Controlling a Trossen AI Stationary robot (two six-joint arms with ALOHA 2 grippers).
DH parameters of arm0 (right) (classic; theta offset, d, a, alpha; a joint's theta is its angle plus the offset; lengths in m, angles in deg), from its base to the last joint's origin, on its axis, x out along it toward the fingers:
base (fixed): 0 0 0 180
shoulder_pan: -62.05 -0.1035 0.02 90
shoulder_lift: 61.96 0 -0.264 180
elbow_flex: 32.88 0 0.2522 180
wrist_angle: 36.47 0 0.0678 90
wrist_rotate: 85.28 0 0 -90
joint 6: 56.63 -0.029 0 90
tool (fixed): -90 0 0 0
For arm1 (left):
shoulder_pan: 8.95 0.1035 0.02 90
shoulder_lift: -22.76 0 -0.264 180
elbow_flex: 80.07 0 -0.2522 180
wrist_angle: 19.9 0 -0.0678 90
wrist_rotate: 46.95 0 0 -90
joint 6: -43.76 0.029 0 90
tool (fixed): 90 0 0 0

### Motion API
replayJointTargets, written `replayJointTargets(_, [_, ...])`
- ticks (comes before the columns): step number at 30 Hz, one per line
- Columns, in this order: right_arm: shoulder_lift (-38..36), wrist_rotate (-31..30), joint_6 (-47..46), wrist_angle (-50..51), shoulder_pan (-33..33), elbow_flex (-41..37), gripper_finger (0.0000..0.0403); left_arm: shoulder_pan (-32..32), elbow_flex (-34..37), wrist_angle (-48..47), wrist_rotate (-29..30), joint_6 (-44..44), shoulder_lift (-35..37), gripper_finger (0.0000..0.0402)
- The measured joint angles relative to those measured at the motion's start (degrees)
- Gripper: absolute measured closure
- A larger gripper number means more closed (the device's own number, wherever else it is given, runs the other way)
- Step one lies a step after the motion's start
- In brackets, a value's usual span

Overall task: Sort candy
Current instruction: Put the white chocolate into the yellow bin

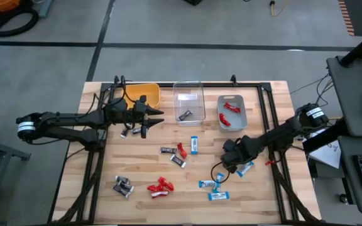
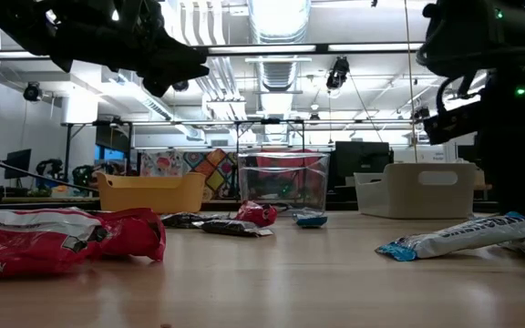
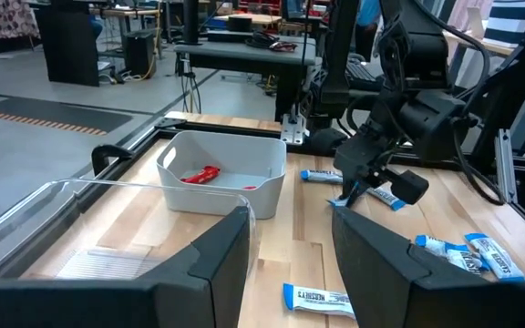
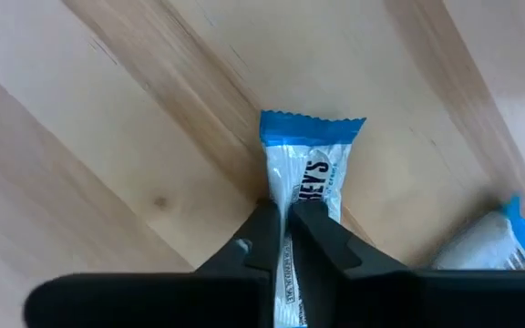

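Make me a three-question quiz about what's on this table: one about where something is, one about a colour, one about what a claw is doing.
1. Where do the red candies already sorted lie?
A. the yellow bin
B. the clear bin
C. the grey bin

2. What colour is the candy at the right gripper?
A. blue-and-white
B. bright red
C. dark brown

3. How is the left gripper?
A. shut on a candy
B. open and empty
C. resting inside a bin

Answers: 1 C, the high view shows red candies in the grey bin. 2 A, the right gripper pinches a blue-and-white candy. 3 B, the left gripper shows spread fingers with nothing between, above the table.
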Motion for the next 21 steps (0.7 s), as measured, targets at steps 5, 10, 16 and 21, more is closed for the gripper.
replayJointTargets(5, [-2.6,0.6,0.6,-0.8,0.0,-0.2,0.0392,0.0,0.0,0.0,0.0,0.0,0.0,0.026])
replayJointTargets(10, [-8.8,-0.6,1.8,-2.1,0.0,-0.2,0.0393,-0.2,0.0,0.0,-1.3,0.0,0.0,0.026])
replayJointTargets(16, [-16.3,-4.6,10.0,-14.1,0.4,-0.2,0.0393,-2.3,0.1,1.8,-5.3,0.4,-1.2,0.026])
replayJointTargets(21, [-18.6,-5.6,21.9,-28.8,2.4,-0.2,0.0394,-6.3,0.1,9.1,-7.3,3.5,-7.2,0.026])
